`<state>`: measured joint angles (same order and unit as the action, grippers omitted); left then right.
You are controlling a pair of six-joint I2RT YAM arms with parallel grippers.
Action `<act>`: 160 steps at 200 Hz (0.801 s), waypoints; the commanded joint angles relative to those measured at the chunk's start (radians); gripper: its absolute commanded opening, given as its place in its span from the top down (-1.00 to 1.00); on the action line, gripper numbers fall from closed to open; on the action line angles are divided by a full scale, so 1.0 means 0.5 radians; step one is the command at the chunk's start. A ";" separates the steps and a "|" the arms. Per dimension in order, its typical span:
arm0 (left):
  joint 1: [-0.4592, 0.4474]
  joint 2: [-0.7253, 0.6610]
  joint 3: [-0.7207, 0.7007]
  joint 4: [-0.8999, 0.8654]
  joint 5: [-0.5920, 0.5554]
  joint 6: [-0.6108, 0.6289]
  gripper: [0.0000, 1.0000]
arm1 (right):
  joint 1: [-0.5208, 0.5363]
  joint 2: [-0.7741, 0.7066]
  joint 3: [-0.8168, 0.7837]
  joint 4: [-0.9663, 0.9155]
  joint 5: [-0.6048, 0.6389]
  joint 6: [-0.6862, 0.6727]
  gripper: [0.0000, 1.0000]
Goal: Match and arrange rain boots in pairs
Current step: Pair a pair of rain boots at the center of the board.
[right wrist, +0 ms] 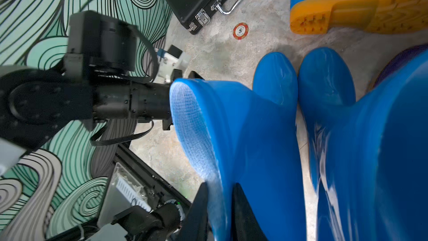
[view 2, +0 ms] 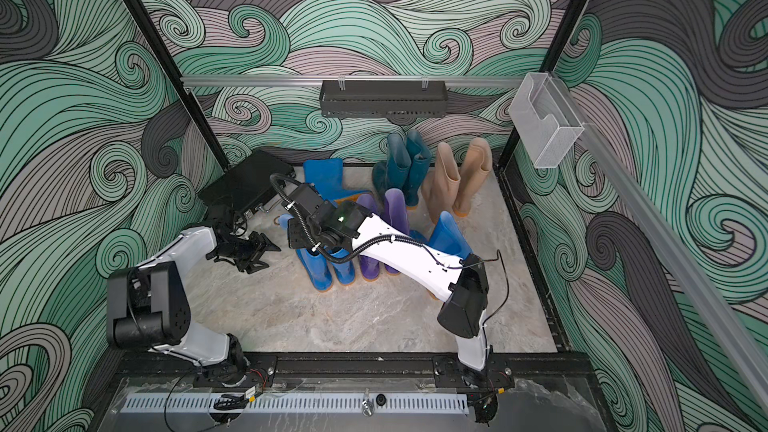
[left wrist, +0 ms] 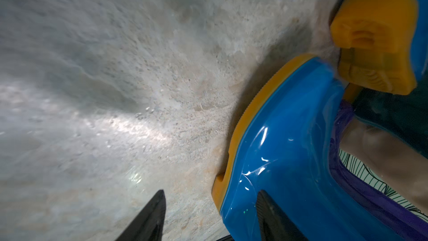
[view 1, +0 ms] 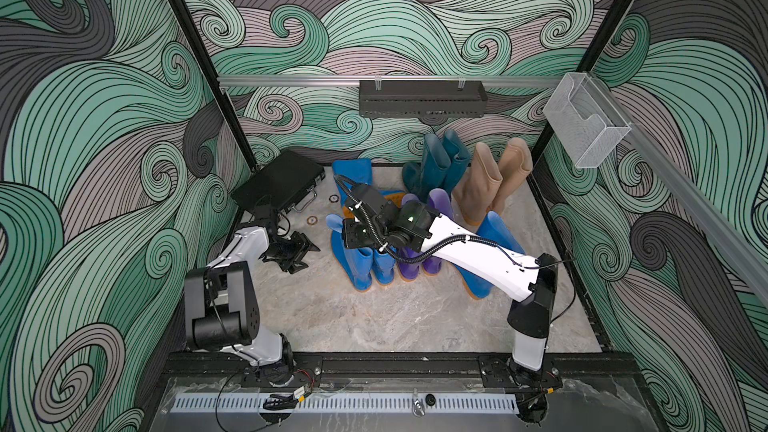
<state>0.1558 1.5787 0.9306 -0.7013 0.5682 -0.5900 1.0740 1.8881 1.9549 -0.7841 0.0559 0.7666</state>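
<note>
Two shiny blue boots (view 1: 361, 268) stand upright side by side on the bench (view 1: 374, 317). Two purple boots (view 1: 432, 267) stand just beside them. A third blue boot (view 1: 494, 230) stands near those, partly hidden. A fourth blue boot (view 1: 353, 172) lies on its side farther back, orange sole showing. Dark teal boots (view 1: 436, 164) and beige boots (view 1: 478, 189) stand in pairs at the back.

The marble-patterned desk (view 1: 374, 317) carries a black case (view 1: 280, 180) in a rear corner. Two poker chips (view 1: 312, 220) lie near the case. Upright on the desk:
- teal pair (view 1: 436, 160)
- beige pair (view 1: 494, 176)
- blue pair (view 1: 361, 272)
- purple pair (view 1: 434, 265)
- single blue boot (view 1: 496, 228)

A fallen blue boot (view 1: 353, 172) lies on its side at the rear.
</note>
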 commanded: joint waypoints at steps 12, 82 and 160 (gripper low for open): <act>-0.148 0.174 0.115 0.147 0.112 -0.047 -0.23 | 0.005 -0.111 0.003 0.163 0.142 -0.072 0.06; -0.204 0.159 0.246 0.147 0.086 -0.033 -0.28 | 0.017 -0.350 0.046 0.202 0.434 -0.769 -0.54; -0.406 0.452 0.478 0.109 0.099 0.011 -0.30 | -0.162 -1.030 -0.487 -0.078 0.995 -0.897 -0.84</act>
<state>-0.0223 1.7866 1.1313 -0.6273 0.6102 -0.6056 1.0416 1.5002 1.8359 -0.7433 0.4145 0.3210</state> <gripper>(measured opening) 0.648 0.917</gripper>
